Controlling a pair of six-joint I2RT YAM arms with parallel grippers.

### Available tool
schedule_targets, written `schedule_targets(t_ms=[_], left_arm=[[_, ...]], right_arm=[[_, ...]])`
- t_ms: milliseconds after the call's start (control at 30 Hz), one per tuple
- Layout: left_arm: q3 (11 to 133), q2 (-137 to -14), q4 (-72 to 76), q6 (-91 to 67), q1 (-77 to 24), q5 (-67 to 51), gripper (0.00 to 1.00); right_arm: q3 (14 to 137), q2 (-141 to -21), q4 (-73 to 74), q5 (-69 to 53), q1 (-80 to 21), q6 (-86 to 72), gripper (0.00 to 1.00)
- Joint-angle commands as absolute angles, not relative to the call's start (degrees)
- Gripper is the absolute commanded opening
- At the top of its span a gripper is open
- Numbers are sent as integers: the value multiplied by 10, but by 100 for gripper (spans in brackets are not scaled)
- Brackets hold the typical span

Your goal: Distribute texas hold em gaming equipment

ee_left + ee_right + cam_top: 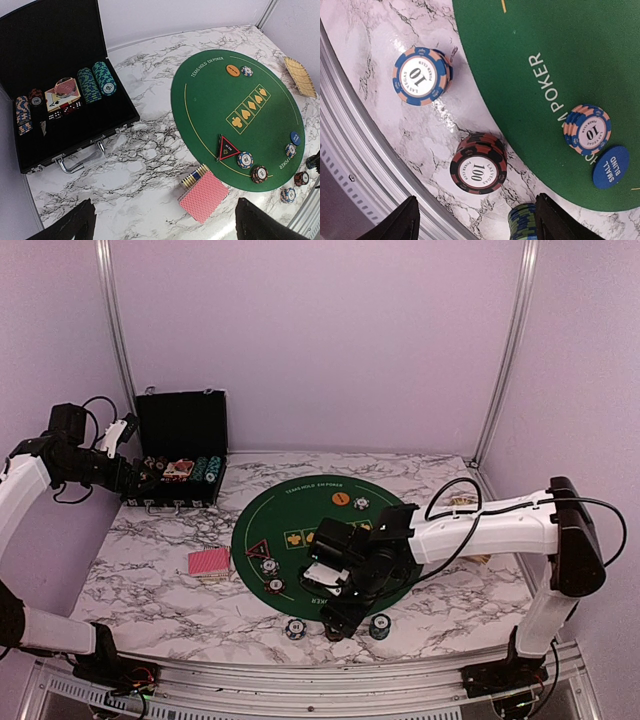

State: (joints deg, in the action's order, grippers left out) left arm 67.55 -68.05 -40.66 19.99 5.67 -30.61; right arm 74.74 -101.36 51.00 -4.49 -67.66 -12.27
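Note:
A round green poker mat holds an orange disc, a blue small-blind disc, a red-rimmed triangle and several chips. A red-backed card deck lies on the marble, left of the mat. My right gripper is open, low over the marble by the mat's near edge. A red-and-black 100 chip stack stands just ahead of its fingers, apart from them. A green-blue stack sits beside the right finger. My left gripper hangs open and empty, high near the case.
The black hinged case lies open at the back left with chip rows, cards and dice inside. A blue-and-peach 10 stack stands near the table's metal front rail. A tan slatted object lies right of the mat.

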Motion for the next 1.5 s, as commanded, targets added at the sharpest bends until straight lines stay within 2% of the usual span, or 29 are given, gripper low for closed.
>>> schedule_targets(t_ms=[0, 433, 733, 1467], left_arm=[[688, -668, -423, 203, 58, -315, 99], [686, -667, -424, 207, 58, -315, 99], [687, -667, -425, 207, 58, -314, 99], [689, -666, -425, 208, 58, -313, 99]], right_arm=[[767, -1032, 494, -56, -688, -124, 76], [780, -1063, 488, -20, -690, -117, 69], [780, -1072, 477, -27, -690, -117, 61], [756, -1077, 461, -46, -693, -119, 52]])
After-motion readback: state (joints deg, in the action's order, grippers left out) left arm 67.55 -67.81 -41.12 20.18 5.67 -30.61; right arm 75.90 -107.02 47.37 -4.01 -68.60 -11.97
